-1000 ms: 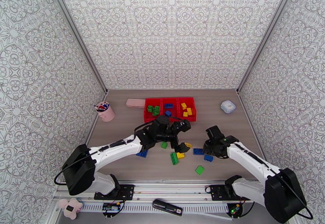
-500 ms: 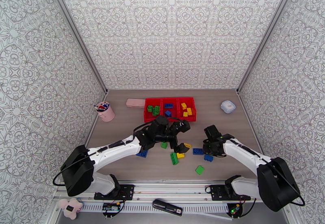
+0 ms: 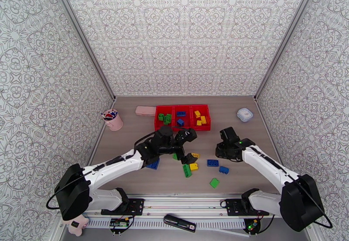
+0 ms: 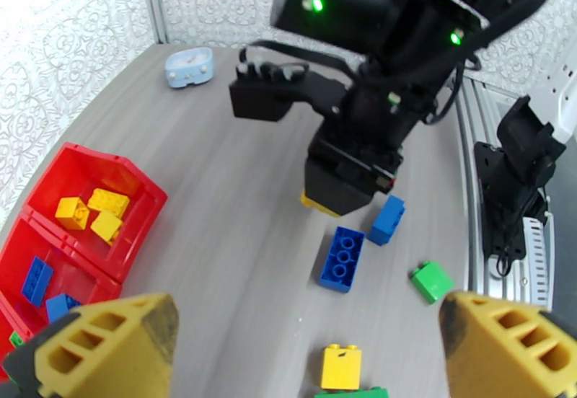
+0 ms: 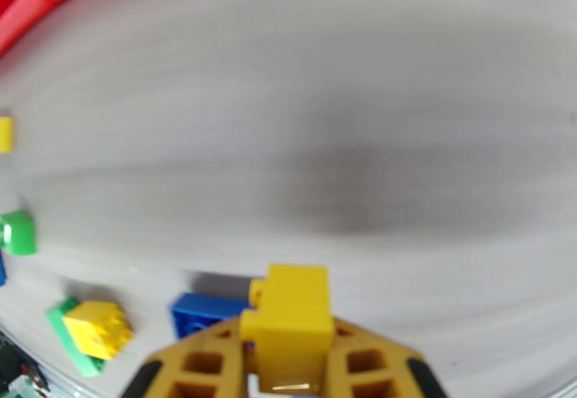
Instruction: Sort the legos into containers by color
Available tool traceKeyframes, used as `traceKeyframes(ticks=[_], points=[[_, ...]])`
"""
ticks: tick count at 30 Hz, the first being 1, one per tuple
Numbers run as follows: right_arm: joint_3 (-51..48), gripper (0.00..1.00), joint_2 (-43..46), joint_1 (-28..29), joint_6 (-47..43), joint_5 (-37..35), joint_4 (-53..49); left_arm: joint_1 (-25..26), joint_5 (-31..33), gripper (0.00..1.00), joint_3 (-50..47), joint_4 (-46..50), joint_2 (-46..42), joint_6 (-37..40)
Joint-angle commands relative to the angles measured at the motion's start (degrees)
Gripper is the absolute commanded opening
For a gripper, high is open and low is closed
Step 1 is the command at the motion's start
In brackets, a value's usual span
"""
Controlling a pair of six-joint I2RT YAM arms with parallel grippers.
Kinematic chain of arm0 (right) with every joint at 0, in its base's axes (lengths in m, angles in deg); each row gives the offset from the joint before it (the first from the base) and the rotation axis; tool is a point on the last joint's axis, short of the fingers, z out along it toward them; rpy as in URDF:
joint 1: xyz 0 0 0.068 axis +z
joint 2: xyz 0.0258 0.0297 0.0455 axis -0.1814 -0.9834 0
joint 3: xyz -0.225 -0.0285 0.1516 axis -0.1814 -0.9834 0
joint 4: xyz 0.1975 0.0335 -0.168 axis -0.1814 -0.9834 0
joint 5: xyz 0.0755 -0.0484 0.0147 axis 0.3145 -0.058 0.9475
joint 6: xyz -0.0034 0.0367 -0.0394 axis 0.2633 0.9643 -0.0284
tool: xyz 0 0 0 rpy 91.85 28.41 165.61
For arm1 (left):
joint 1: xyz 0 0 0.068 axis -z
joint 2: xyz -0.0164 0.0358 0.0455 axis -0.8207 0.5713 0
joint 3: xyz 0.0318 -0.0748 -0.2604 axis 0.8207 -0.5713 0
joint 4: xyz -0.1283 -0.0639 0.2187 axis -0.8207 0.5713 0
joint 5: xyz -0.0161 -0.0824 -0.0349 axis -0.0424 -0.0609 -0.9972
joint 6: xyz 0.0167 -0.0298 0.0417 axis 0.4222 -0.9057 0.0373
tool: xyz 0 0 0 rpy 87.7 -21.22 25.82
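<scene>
A: Change over the last second?

B: At the right gripper [image 5: 288, 367]: clamps down, lifts away from the blue bricks [image 3: 213, 163] near the worktop [image 3: 266, 128] centre, heads for the far edge. At the left gripper [image 4: 306, 342]: draws back slightly toward the left edge, stays spread wide, carries nothing.

A: Location of the held piece?

B: Pinched between the right fingers [image 5: 195, 360]: one yellow brick [image 5: 292, 316], upright, studs apparently to one side, clear of the worktop surface.

A: Handling properties?

B: Judged light, rigid and smooth-sided. Unlikely to crush. Likely to slip or twist if caught by a corner.

A: Where to take hold?

B: Across two flat opposite faces, close to the middle. Avoid the studded face. Looks sound at present: flat side against one pad, studs facing the other.

A: Destination?

B: Right-end compartment [image 3: 208, 117] of the red containers [image 3: 183, 129], by the far edge, beside other yellow pieces. Recommend a low release to limit bounce.

A: Remaining loose?

B: Toward the near edge: a green square [image 3: 214, 183], a green long piece [image 3: 186, 170], a yellow piece [image 3: 193, 166].
</scene>
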Motion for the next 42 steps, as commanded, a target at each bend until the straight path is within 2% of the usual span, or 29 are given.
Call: traceKeyframes(ticks=[1, 10, 21, 28, 30, 35, 42], points=[[5.37, 0.23, -3.08, -0.35, -4.48, 1.74, 1.15, -0.65, 4.13, 1.00, -2.04, 0.74, -2.47, -1.68], [20.89, 0.23, -17.27, -0.35, -10.26, 2.81, 6.11, -0.68, 12.08, 1.00, -6.97, -0.37, -7.58, -4.82], [41.86, 0.22, -38.01, -0.78, -15.06, 0.10, 5.94, -0.69, 15.44, 1.00, -8.96, -0.30, -9.94, -6.62], [51.33, 0.24, -45.42, -2.17, -16.75, 0.61, 4.34, -0.72, 16.61, 1.00, -9.59, -0.02, -10.77, -6.75], [52.70, 0.32, -45.52, -2.38, -17.32, 1.34, 3.76, -0.81, 17.04, 1.00, -9.84, -0.01, -11.14, -6.99], [49.77, 0.60, -41.44, -2.39, -18.01, 2.97, 4.53, -0.75, 20.12, 1.00, -10.78, -1.51, -11.81, -8.46], [35.84, 0.78, -30.53, -2.08, -17.91, 9.53, 11.68, -1.22, 22.07, 1.00, -11.02, -2.21, -11.88, -10.24]])
